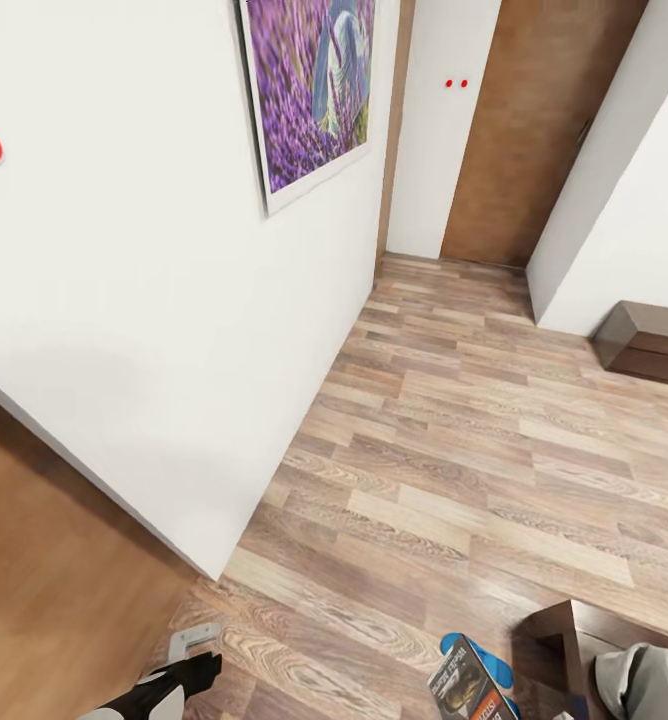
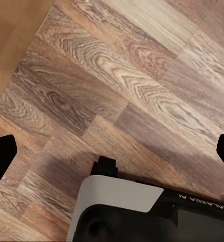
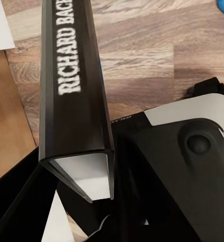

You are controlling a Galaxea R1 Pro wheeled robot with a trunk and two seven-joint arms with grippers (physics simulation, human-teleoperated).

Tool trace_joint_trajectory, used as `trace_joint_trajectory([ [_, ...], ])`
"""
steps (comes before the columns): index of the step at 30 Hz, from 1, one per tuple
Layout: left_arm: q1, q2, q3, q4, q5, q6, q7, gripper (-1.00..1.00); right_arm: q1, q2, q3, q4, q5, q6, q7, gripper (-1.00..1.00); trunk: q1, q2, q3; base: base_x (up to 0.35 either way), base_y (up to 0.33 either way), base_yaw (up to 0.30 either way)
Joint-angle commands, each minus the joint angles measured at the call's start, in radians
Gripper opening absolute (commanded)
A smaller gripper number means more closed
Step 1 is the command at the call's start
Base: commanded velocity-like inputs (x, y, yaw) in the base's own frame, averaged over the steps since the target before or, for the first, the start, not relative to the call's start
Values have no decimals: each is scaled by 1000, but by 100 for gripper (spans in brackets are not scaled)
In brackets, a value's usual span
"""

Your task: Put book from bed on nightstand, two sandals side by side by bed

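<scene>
Right wrist view: book (image 3: 76, 96) spine-up, lengthwise.

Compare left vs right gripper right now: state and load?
The left gripper is open, its black fingertips spread wide with nothing between them; the right gripper is shut on the book.
The left gripper looks at bare wood floor; the right gripper's view is crossed by the book's dark spine with white lettering.
Both hang above the same plank floor.
</scene>
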Motion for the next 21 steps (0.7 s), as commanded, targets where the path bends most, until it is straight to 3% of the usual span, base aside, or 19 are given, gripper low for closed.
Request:
trace_joint_trajectory([
  [1, -1, 0, 3, 1, 3, -3, 1, 100, 0, -1, 6, -1, -10, 8, 1, -100, 0, -1, 0, 0, 0, 0],
  [21, -1, -1, 3, 1, 3, -3, 1, 100, 0, -1, 6, -1, -10, 8, 1, -100, 0, -1, 33, 0, 0, 0],
])
